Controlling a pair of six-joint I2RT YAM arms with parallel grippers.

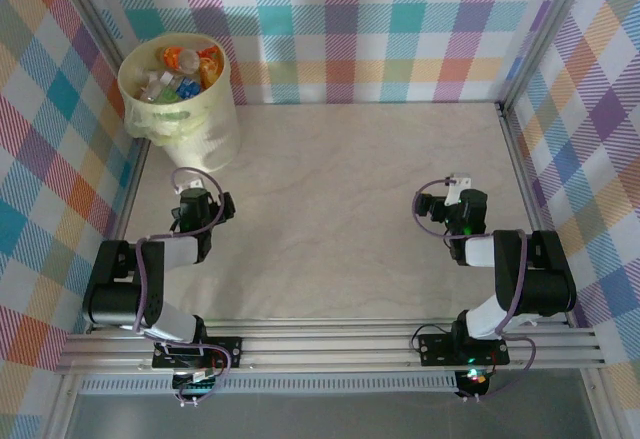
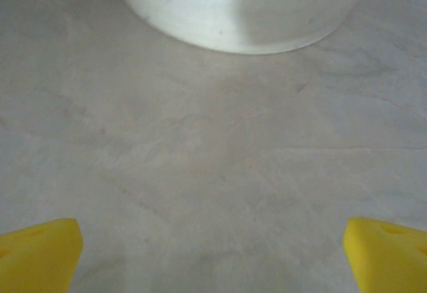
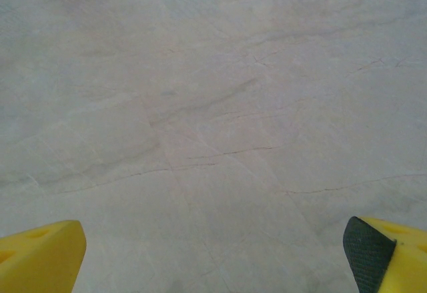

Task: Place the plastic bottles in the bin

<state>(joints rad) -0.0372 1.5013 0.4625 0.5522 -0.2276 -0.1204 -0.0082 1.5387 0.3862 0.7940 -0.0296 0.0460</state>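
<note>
Two tools: both are spread wide, with nothing between their yellow fingers (image 2: 40,256).
Left tool (image 1: 205,199): it hangs low over the tabletop (image 1: 340,199) and points toward the bin. In its own wrist view the left tool (image 2: 213,259) faces the bin's rounded foot (image 2: 247,6), near but not touching.
Right tool (image 1: 455,204): it is folded back on its own side, well apart from the bin. In its wrist view the right tool (image 3: 213,259) looks onto pale veined tabletop (image 3: 213,106).
Bottles (image 1: 180,69): every one I can make out lies heaped inside the bin, orange, blue and clear ones jumbled together. I cannot tell the exact count.
Bin (image 1: 195,129): it stands upright in the far left corner of the tabletop, against the plaid wall (image 1: 400,19).
Step in hand: judging by how things lie, the loading looks done and this is a check and park.
Doing it well: look along the tabletop edges and behind the bin for a stray. The left tool sits close enough that a careless swing could tip the bin. Any move should draw it back and away, fingers apart.
</note>
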